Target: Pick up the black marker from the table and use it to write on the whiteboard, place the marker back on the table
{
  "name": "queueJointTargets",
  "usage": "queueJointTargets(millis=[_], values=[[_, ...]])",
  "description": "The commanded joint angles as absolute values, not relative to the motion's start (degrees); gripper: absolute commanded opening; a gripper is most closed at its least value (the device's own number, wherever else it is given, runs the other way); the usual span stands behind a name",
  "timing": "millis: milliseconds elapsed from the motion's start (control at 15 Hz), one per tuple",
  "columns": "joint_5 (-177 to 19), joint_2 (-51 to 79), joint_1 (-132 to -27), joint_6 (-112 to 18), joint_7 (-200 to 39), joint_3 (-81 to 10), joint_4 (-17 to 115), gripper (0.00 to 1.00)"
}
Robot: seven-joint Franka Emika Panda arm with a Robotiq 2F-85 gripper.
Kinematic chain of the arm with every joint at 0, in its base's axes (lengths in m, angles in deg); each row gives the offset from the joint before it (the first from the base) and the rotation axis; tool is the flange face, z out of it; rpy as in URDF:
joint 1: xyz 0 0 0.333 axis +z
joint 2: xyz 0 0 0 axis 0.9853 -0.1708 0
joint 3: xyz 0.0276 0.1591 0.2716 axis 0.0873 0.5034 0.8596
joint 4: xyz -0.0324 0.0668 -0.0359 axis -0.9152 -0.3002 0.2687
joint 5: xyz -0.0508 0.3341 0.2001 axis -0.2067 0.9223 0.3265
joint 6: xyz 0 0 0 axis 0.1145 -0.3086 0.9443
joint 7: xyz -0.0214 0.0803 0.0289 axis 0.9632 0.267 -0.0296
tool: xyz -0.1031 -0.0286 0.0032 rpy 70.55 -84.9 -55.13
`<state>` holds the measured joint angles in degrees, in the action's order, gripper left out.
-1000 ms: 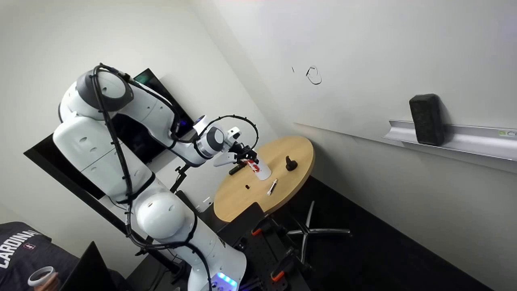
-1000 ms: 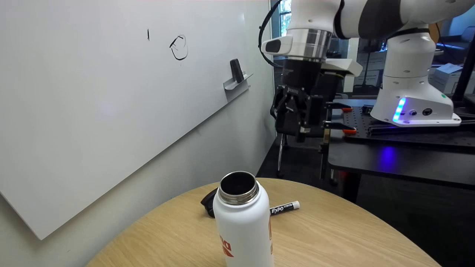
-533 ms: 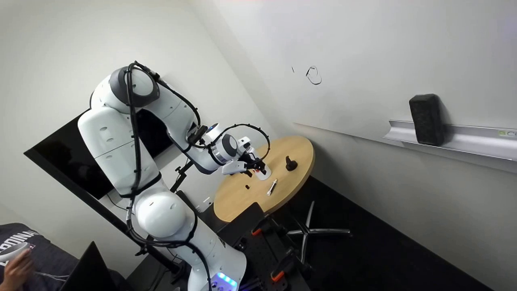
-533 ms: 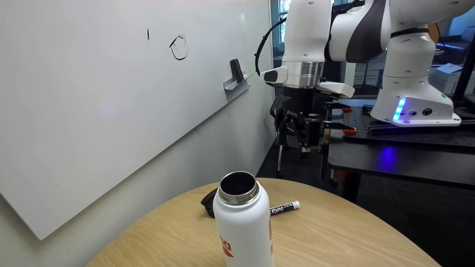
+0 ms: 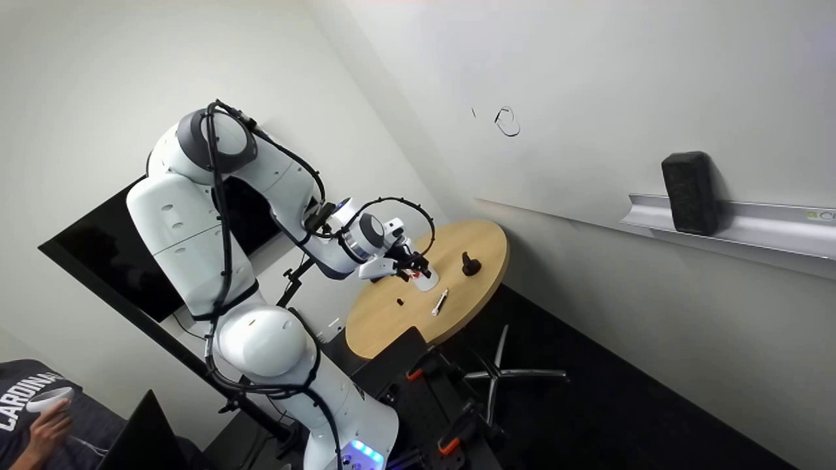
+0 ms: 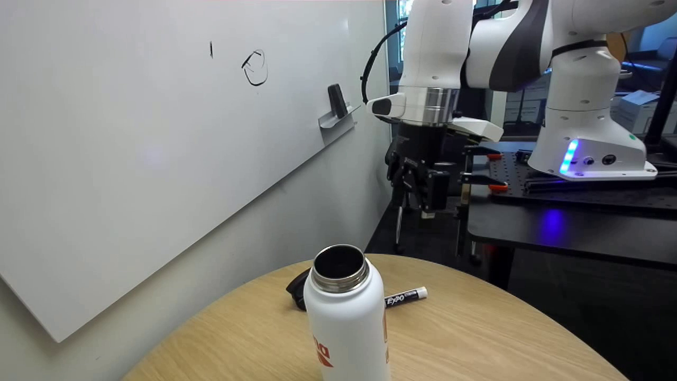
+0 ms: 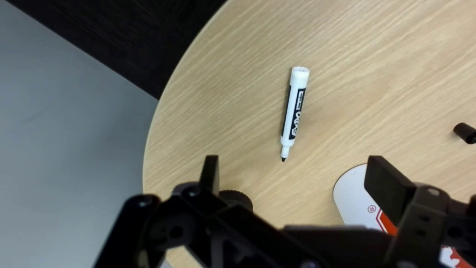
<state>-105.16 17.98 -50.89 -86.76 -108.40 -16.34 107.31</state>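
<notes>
The black marker (image 7: 293, 111) lies uncapped on the tabletop (image 7: 223, 111), apart from the wide-set, empty fingers (image 7: 387, 186), so pickup, writing and return seemingly remain, though the whiteboard (image 6: 148, 127) bears a loop (image 6: 255, 67).

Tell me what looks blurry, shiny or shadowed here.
In the wrist view, parts of the gripper look blurred, but the marker is sharp; in an exterior view, a blue reflection shines on the black desk; in an exterior view, the black block casts a shadow on the whiteboard.
</notes>
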Motion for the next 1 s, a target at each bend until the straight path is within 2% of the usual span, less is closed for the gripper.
queueJointTargets(millis=[0, 400, 933], values=[[-110.8, 15.2, -42.1, -84.9, -118.9, -23.8, 102.9, 1.0], [-113.6, 4.5, -32.9, -86.1, -125.6, -30.2, 97.4, 1.0], [-113.0, -6.3, -31.6, -90.3, -122.6, -31.5, 91.7, 1.0]])
